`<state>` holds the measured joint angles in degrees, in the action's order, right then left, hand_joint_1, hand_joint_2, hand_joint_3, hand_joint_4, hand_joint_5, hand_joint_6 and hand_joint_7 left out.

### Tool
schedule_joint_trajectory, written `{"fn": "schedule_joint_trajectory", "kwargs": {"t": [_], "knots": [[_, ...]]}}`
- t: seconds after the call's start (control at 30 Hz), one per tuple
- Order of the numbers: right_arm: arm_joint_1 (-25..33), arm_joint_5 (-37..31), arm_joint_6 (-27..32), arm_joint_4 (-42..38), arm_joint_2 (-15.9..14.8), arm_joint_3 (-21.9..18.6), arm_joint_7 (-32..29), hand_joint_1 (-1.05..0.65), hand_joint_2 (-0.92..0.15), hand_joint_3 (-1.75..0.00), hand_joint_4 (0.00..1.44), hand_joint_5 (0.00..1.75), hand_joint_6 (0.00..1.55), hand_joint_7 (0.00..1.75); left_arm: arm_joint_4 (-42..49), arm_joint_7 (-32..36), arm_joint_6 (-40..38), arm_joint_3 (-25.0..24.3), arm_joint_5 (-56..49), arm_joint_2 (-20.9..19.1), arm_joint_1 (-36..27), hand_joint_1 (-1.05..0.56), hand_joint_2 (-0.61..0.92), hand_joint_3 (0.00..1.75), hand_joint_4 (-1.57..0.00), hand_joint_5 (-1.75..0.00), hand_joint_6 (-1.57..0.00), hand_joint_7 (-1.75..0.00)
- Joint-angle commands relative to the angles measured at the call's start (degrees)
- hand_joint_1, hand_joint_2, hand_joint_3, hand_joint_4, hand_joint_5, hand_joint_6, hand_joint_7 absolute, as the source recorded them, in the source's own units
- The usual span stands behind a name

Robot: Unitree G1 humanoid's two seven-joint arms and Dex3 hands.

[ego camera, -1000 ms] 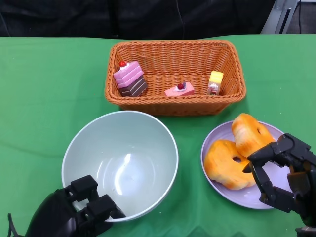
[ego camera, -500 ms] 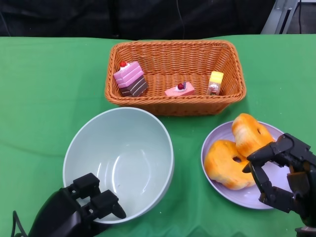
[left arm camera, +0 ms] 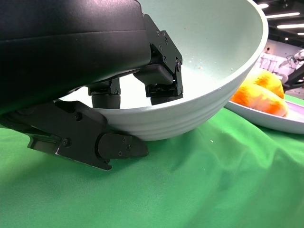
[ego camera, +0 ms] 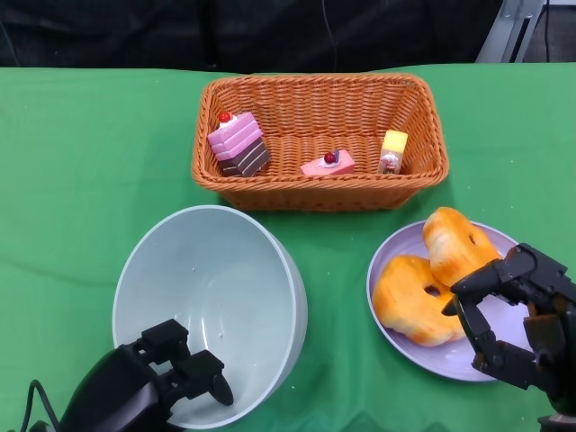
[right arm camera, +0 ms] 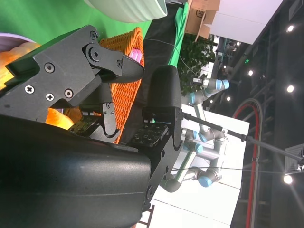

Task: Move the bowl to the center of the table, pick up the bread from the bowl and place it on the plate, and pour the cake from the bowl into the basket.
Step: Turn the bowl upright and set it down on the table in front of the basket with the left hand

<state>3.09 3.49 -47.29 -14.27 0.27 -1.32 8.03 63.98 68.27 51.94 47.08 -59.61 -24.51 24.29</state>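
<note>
The pale green bowl (ego camera: 225, 297) is empty and tilted, sitting left of centre near the table's front. My left hand (ego camera: 153, 387) grips its near rim, with fingers (left arm camera: 161, 71) inside and the thumb under the wall. Two orange breads (ego camera: 409, 297) (ego camera: 454, 243) lie on the lilac plate (ego camera: 450, 358). The wicker basket (ego camera: 315, 196) holds a pink layered cake (ego camera: 237, 144), a small pink slice (ego camera: 328, 163) and a yellow piece (ego camera: 392, 150). My right hand (ego camera: 517, 315) hovers over the plate's right edge, fingers apart and holding nothing.
Green cloth (ego camera: 81, 180) covers the table. The basket stands at the back centre, close behind the bowl and plate. In the right wrist view, the basket (right arm camera: 126, 95) and bowl (right arm camera: 133, 9) show past my right hand (right arm camera: 95, 71).
The bowl has tipped over toward its near left side under my left hand, and its right rim has drawn leftward. The right hand, the plate and the basket have stayed put.
</note>
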Motion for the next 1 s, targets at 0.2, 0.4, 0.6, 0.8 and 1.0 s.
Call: {"fn": "schedule_joint_trajectory", "kwargs": {"t": [0.2, 0.4, 0.6, 0.8, 1.0], "knots": [[0.3, 0.2, -0.1, 0.3, -0.2, -0.3, -0.4, -0.13, -0.54, -0.89, 0.79, 1.27, 0.75, 1.10, -0.2, -0.7, -0.9, 0.1, 0.3, -0.3, -0.7, -0.23, 0.92, 0.29, -0.58, -1.21, -0.73, -0.57], [0.0, 0.5, -0.8, -0.5, -0.3, -0.2, 0.1, -0.15, -0.54, -0.88, 0.80, 1.27, 0.75, 1.10, -0.7, 3.0, -2.5, 0.1, -0.2, -0.1, -1.3, -0.34, 0.92, 0.22, -0.61, -0.53, -0.76, -0.05], [-0.4, 0.5, -1.1, -1.3, -0.6, -0.1, 0.7, -0.18, -0.57, -0.81, 0.79, 1.27, 0.74, 1.10, -1.1, 7.8, -1.8, 0.3, -0.8, -0.3, -1.3, -0.56, 0.92, 0.22, -0.49, -0.08, -0.51, 0.00], [-0.4, -0.4, -1.1, -1.5, -0.4, -0.3, 0.1, -0.16, -0.59, -0.79, 0.80, 1.26, 0.75, 1.10, -1.1, 16.5, -2.8, 1.4, -3.6, 0.1, -1.0, -0.65, 0.92, 0.26, -0.43, -0.02, -0.46, 0.00], [-0.8, 0.4, -1.5, -2.3, -0.9, -0.1, 1.1, -0.16, -0.63, -0.73, 0.80, 1.26, 0.75, 1.09, -1.2, 24.1, -2.2, 1.5, -5.4, 0.3, -1.0, -0.72, 0.92, 0.28, -0.25, 0.00, -0.33, 0.00]]}}
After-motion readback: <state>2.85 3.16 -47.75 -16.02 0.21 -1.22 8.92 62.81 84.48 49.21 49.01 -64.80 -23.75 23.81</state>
